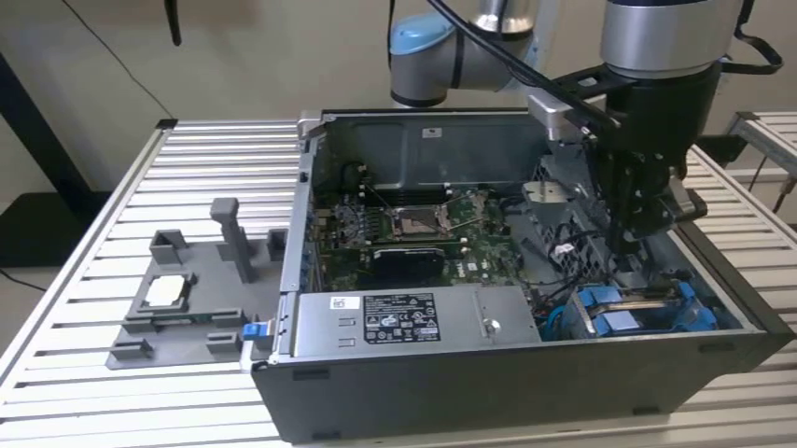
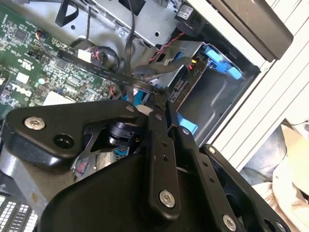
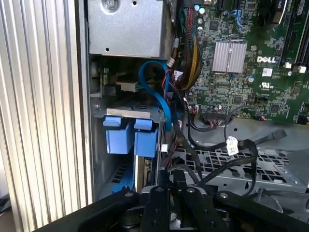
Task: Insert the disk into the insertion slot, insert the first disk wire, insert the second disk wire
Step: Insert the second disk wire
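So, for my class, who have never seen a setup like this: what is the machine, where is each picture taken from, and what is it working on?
It is a robot arm whose gripper reaches down into an open computer case on a slatted table. The exterior view looks on from outside; both wrist views ride on the arm, looking past its fingers. The gripper pinches a thin black wire near the disk in its blue carrier, which sits in the insertion slot. A grey fixture tray lies beside the case.

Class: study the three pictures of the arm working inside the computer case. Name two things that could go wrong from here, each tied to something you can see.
1. The hand hangs low among loose black cables; it could snag or drag one.
2. The disk in its blue carrier sits in the insertion slot close to the hand; a small misalignment could jam a connector against the metal bay.
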Robot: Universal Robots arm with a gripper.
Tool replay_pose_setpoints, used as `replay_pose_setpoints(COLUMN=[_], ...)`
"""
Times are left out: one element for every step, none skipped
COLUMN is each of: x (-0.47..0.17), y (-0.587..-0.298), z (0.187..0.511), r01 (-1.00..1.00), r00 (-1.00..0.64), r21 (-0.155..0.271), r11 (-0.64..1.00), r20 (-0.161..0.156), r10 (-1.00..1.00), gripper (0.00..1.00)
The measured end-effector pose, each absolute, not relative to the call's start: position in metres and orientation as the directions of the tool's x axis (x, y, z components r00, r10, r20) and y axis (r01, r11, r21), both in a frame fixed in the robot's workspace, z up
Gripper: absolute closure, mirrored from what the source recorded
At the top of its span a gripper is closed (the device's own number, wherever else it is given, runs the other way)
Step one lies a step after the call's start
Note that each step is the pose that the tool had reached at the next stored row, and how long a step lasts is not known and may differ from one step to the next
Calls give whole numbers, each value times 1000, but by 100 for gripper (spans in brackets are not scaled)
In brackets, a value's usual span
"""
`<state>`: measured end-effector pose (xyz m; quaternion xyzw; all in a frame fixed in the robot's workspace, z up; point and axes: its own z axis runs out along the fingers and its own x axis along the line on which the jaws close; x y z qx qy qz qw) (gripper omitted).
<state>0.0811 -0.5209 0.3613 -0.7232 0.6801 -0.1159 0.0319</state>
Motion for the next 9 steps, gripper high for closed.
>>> replay_pose_setpoints(x=[82, 84, 85, 86, 87, 88, 89, 90, 91], y=[-522, -524, -525, -527, -528, -530, -532, -533, -535], z=[361, 360, 360, 360, 359, 359, 359, 359, 359], r01=[-977, -978, -978, -979, -980, -981, -981, -982, -983], r00=[48, 49, 49, 50, 50, 51, 51, 51, 52], r21=[-201, -197, -194, -190, -186, -182, -178, -174, -170], r11=[-73, -73, -73, -73, -73, -73, -73, -73, -73], r20=[124, 124, 124, 124, 123, 123, 123, 123, 123], r10=[-991, -991, -991, -991, -991, -991, -991, -991, -991], gripper=[84, 84, 84, 84, 84, 84, 84, 84, 84])
